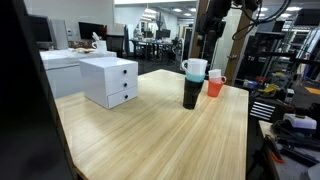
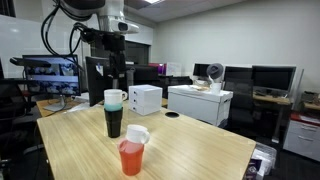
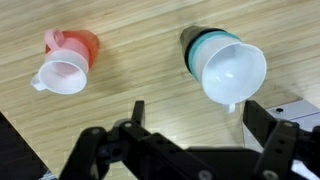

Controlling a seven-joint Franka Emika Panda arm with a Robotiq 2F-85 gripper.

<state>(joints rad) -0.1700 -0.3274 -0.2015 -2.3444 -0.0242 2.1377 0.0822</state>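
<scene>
**Open gripper above 2 stacked cup pairs**

The gripper hangs over the wooden table with its fingers spread wide and nothing between them. In both exterior views it sits just above the taller stack without touching it.

That stack is a black tumbler with a teal-banded white cup seated upright in its mouth. In the wrist view the cup lies near the right finger.

The 2nd pair stands close beside the tumbler but apart from it: an orange cup with a small white cup on top (its handle points left in the wrist view).

In an exterior view a white drawer unit stands well to the left.
</scene>
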